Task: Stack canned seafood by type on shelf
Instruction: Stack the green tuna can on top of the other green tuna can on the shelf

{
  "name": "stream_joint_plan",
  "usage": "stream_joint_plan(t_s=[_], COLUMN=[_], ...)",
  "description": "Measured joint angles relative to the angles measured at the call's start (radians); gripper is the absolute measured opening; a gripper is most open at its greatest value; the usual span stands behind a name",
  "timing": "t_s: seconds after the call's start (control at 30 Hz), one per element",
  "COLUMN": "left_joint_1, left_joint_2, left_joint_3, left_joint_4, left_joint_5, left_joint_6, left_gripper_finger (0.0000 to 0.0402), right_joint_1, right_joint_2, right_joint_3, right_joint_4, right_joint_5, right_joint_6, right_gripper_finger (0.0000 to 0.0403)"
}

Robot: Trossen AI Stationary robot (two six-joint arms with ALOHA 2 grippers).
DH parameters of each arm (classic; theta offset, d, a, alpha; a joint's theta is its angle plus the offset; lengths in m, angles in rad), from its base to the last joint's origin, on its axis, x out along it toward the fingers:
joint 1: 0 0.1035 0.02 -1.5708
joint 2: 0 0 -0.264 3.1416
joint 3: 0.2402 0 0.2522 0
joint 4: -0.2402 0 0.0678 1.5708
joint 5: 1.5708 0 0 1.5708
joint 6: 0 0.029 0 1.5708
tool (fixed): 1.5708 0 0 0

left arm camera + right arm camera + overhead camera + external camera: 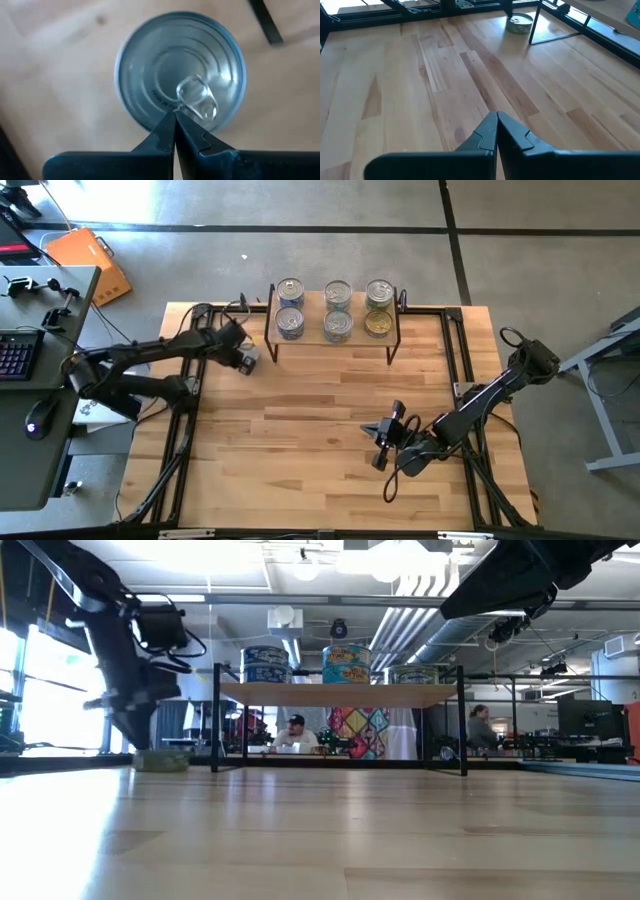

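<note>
silver ribbed round tin (180,75) is sitting on the table directly under the left hand (175,116), fingers pinched together, nothing gripped, right hand (497,116) idling shut.

Bright, even overhead light; ceiling fixtures (400,555) blow out at 12 o'clock in the low view, window glare at 9 o'clock. Left wrist view soft: silver can lid (181,75) blurred, with pale sheen. Tabletop (320,830) foreground defocused, shadows faint.

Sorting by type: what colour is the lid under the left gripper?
Silver lid, clearest in the left wrist view.
</note>
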Motion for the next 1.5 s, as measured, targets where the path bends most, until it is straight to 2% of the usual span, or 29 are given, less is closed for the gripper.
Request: stream_joint_plan(t_s=[0.13, 0.3, 0.4, 0.5, 0.63, 0.73, 0.8, 0.97, 1.1, 1.27, 1.37, 1.5], left_joint_1=[-0.131, -0.33, -0.447, -0.55, -0.654, -0.713, -0.745, -0.843, -0.922, -0.982, -1.026, -1.063], left_joint_2=[-0.015, 0.01, 0.034, 0.069, 0.141, 0.208, 0.255, 0.334, 0.388, 0.441, 0.468, 0.506], left_joint_3=[0.001, -0.028, -0.04, -0.044, -0.048, -0.045, -0.034, 0.088, 0.188, 0.223, 0.228, 0.226], left_joint_4=[-0.085, -0.023, 0.081, 0.248, 0.514, 0.716, 0.768, 0.675, 0.558, 0.533, 0.535, 0.482], left_joint_5=[-0.01, -0.017, -0.014, 0.035, 0.142, 0.149, 0.134, 0.045, -0.059, -0.078, -0.092, -0.162], left_joint_6=[-0.094, -0.191, -0.228, -0.234, -0.153, -0.055, 0.008, 0.137, 0.165, 0.004, -0.069, -0.184], left_gripper_finger=[0.0, 0.0, 0.0, 0.0, 0.0, 0.0, 0.0, 0.0, 0.0, 0.0, 0.0, 0.0], right_joint_1=[0.0, 0.0, 0.0, 0.0, -0.001, -0.002, -0.007, -0.023, -0.075, -0.218, -0.311, -0.439], right_joint_2=[0.0, 0.0, 0.0, 0.0, 0.0, 0.0, 0.0, 0.014, 0.093, 0.248, 0.349, 0.433], right_joint_3=[0.0, 0.0, 0.0, 0.0, 0.0, 0.0, 0.0, 0.0, 0.0, 0.0, 0.0, 0.0], right_joint_4=[0.0, 0.0, 0.0, 0.0, 0.002, 0.002, 0.002, 0.041, 0.132, 0.279, 0.366, 0.521], right_joint_5=[0.0, 0.001, 0.009, 0.016, 0.016, 0.016, 0.016, 0.017, 0.009, -0.099, -0.197, -0.353], right_joint_6=[0.0, -0.004, -0.007, -0.012, -0.026, -0.026, -0.026, -0.029, -0.141, -0.186, -0.229, -0.326], right_gripper_finger=[0.0, 0.0, 0.0, 0.0, 0.0, 0.0, 0.0, 0.0, 0.0, 0.0, 0.0, 0.0])
